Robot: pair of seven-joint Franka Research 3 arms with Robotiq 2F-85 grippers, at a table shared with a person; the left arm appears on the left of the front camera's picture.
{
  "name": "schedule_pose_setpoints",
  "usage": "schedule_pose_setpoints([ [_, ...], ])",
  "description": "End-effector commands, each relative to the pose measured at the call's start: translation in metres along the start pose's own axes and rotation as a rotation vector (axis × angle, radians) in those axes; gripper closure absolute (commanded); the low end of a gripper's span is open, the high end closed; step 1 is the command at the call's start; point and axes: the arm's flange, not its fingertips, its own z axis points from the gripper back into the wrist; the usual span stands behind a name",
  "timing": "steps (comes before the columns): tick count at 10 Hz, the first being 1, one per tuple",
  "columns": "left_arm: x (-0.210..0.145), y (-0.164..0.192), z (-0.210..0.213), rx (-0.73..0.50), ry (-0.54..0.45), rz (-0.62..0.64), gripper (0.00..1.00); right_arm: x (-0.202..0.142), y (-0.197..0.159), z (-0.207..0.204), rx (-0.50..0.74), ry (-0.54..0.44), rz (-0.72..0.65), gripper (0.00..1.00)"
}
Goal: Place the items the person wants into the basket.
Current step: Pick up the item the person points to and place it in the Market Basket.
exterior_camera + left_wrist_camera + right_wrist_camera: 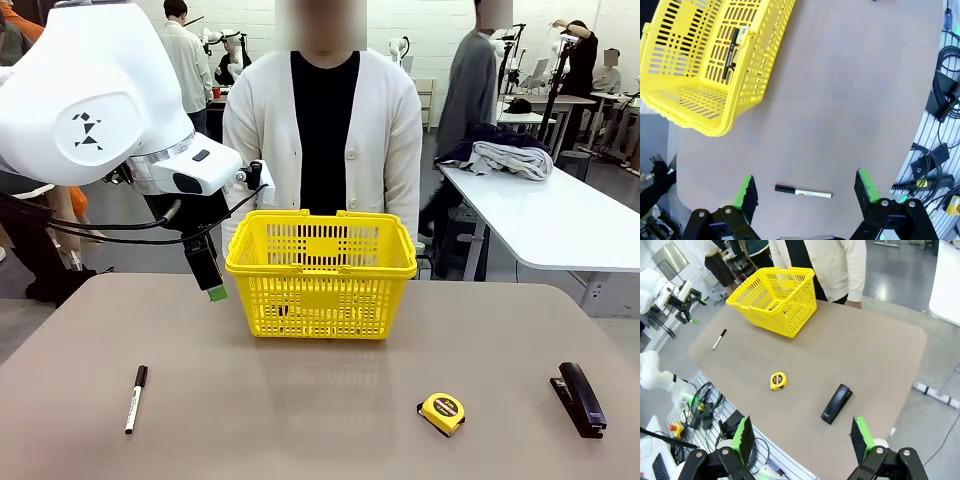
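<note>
**Front view.** The left gripper is held above the table, just beside the left wall of the basket and clear of its rim. It is seen edge-on here, so its spread cannot be judged from this angle. The basket is set at the far middle of the table, directly in front of the person, presumably so that it can be reached from both sides. A white marker lies near-left. A tape measure and the stapler lie near-right, well apart from the basket.

**Left wrist view.** The left gripper is shown with its 2 fingers spread wide and nothing between the pads. The white marker is seen far below on the table, not grasped. The pen lies inside the basket, against a lattice wall, so 1 wanted item is judged delivered.

**Right wrist view.** The right gripper is likewise spread wide and empty, held high over the near edge. The stapler lies flat closest to it, which suggests it is left for this arm. The tape measure lies between the stapler and the basket.
</note>
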Motion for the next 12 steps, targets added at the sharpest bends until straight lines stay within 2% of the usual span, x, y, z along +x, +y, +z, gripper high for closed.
schedule_pose_setpoints([
  [1,0.000,0.000,0.001,0.006,0.001,0.000,0.00,0.001,0.000,0.001,0.016,-0.021,0.012,0.00],
  [2,0.000,0.000,0.000,0.000,0.000,0.000,0.00,0.001,0.000,0.001,0.016,-0.021,0.012,0.00],
  [3,-0.036,0.027,0.022,-0.114,-0.170,-0.028,0.00,0.001,0.000,0.001,0.016,-0.021,0.012,0.00],
  [4,-0.072,0.052,0.043,-0.200,-0.296,-0.026,0.00,0.001,0.000,0.001,0.016,-0.021,0.012,0.00],
  [7,-0.177,0.095,0.110,-0.235,-0.591,-0.008,0.00,0.001,0.000,0.001,0.016,-0.021,0.012,0.00],
  [9,-0.236,0.112,0.123,-0.202,-0.667,0.053,0.00,0.001,0.000,0.001,0.016,-0.021,0.012,0.00],
  [12,-0.311,0.127,0.110,-0.140,-0.737,0.161,0.00,0.001,0.000,0.001,0.016,-0.021,0.012,0.00],
])
